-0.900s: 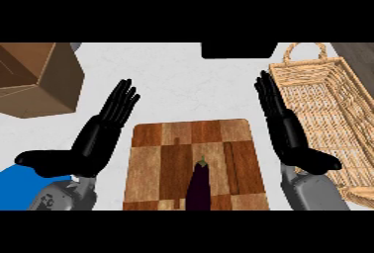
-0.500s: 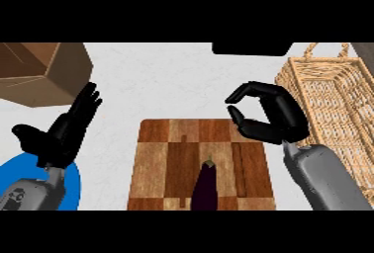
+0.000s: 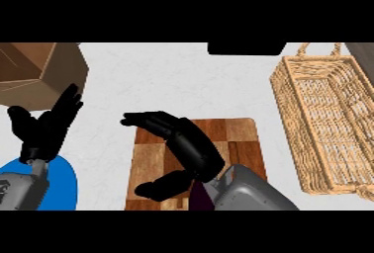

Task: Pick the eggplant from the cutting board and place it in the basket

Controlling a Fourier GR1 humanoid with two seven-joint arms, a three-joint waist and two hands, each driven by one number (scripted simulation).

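The black right hand [image 3: 191,148] hangs over the brown wooden cutting board [image 3: 241,136], open and curved, holding nothing. The dark purple eggplant [image 3: 199,196] lies nearer, half hidden under its wrist. The hand could close too far away and miss. The black left hand [image 3: 45,131] rests open at the left.

I'm looking down into what reads as a kitchen. The worktop [image 3: 182,84] is pale and faintly veined like stone, and a chequered wooden cutting board [image 3: 241,133] lies flat on it. A woven wicker basket [image 3: 321,123] stands at the right. A blue plate [image 3: 62,183] shows at lower left, a brown box [image 3: 36,69] at upper left.
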